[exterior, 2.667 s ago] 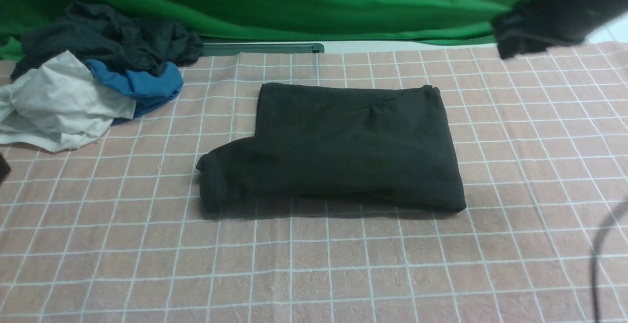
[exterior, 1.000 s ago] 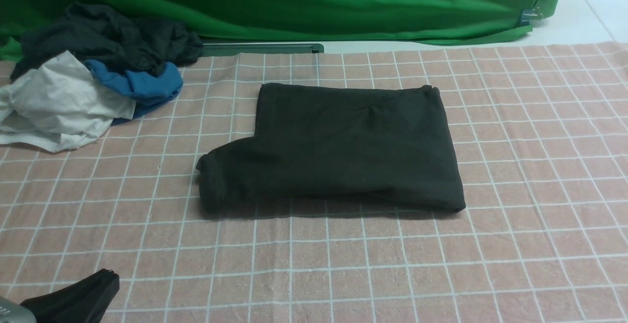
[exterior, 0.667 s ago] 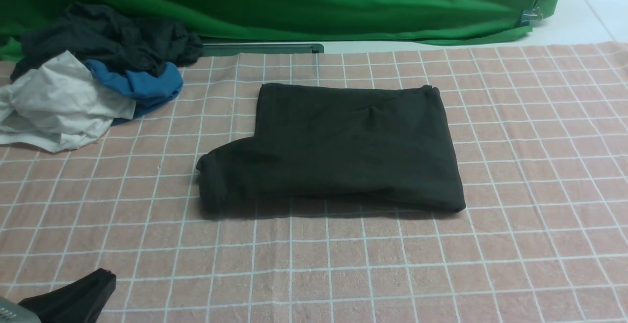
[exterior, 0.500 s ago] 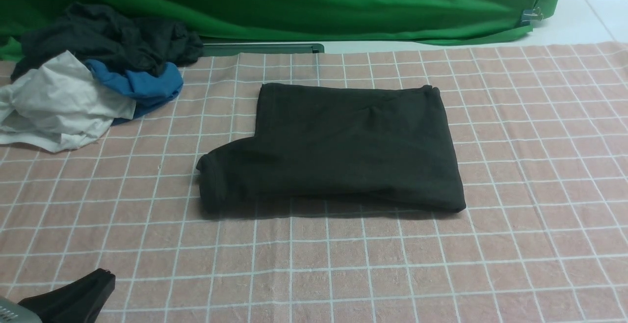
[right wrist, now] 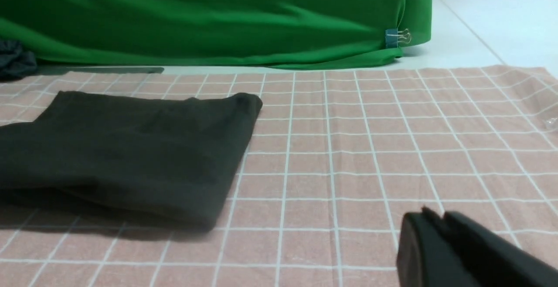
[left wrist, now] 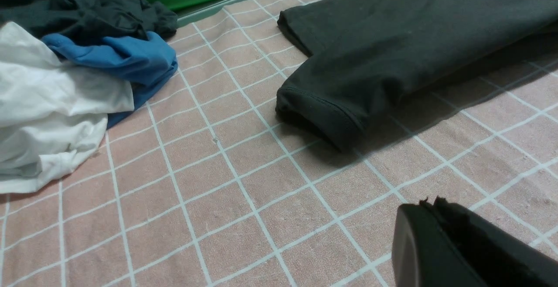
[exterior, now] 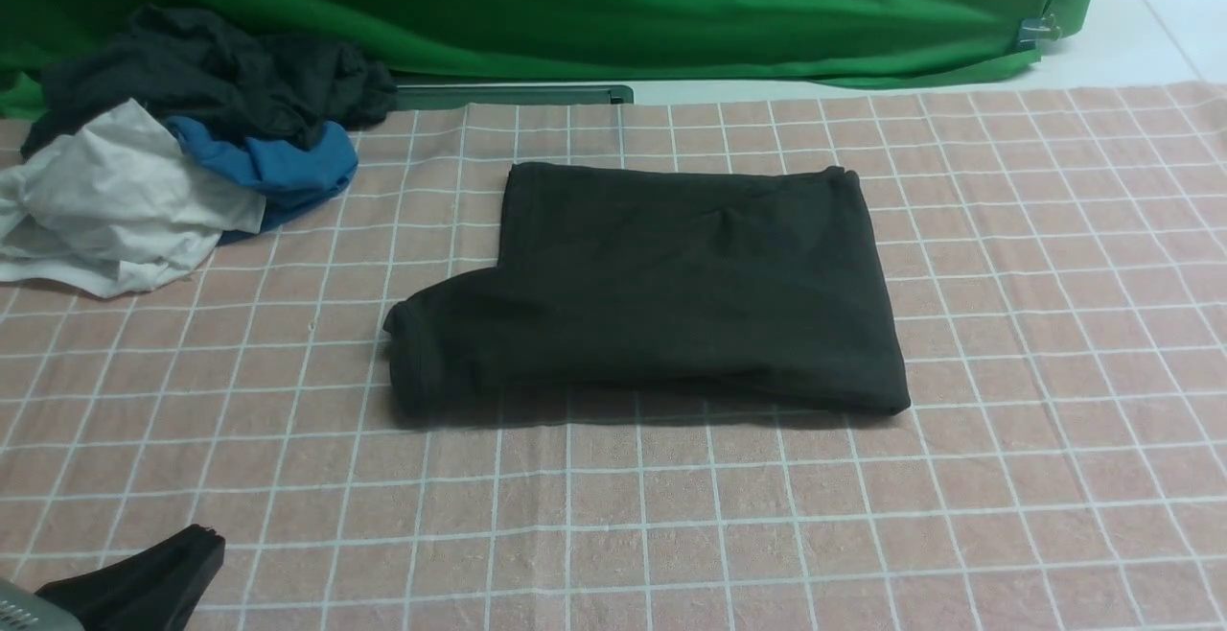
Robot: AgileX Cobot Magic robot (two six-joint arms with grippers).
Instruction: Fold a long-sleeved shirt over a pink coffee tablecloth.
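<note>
Fingers of the left gripper (exterior: 196,545) meet at the tip, holding nothing, well short of the folded long-sleeved shirt (exterior: 661,291) on the pink coffee tablecloth (exterior: 1007,343). Left wrist: its cuff (left wrist: 320,117) lies beyond the tips. Right wrist: right gripper (right wrist: 429,217) likewise closed, empty, well away from the shirt's folded corner.

Soft, even light falls from above and behind, bright without glare. The long-sleeved shirt (exterior: 661,291) casts a soft dark shadow along its lower edge onto the pink coffee tablecloth (exterior: 1035,343). The front view is slightly soft; its black fabric shows almost no detail.
</note>
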